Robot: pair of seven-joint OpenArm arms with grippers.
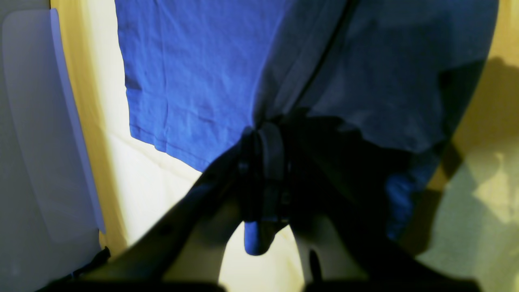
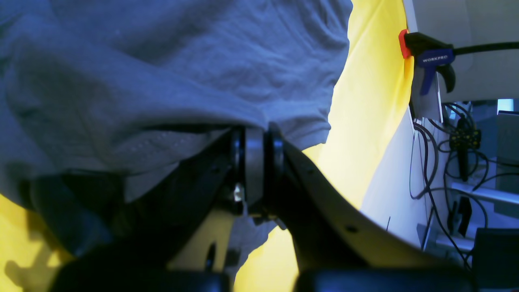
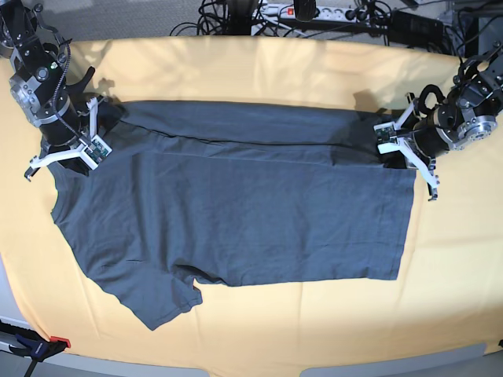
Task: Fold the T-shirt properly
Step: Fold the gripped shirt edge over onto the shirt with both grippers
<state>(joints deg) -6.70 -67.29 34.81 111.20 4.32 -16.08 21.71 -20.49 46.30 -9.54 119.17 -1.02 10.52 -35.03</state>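
The dark slate-grey T-shirt (image 3: 236, 212) lies spread on the yellow-covered table (image 3: 275, 71), with its far long edge folded over toward the near side. One sleeve points to the near left. My left gripper (image 3: 399, 151) is shut on the shirt's far right corner; the left wrist view shows its jaws pinched on bunched fabric (image 1: 194, 73) at the gripper (image 1: 263, 138). My right gripper (image 3: 78, 151) is shut on the shirt's far left part near the shoulder; the right wrist view shows cloth (image 2: 162, 61) draped over the closed gripper (image 2: 255, 138).
A clamp (image 3: 35, 343) grips the table's near left edge, and the same clamp (image 2: 429, 61) shows in the right wrist view. Cables and a power strip (image 3: 314, 14) lie beyond the far edge. A pale panel (image 1: 40, 121) stands beside the table.
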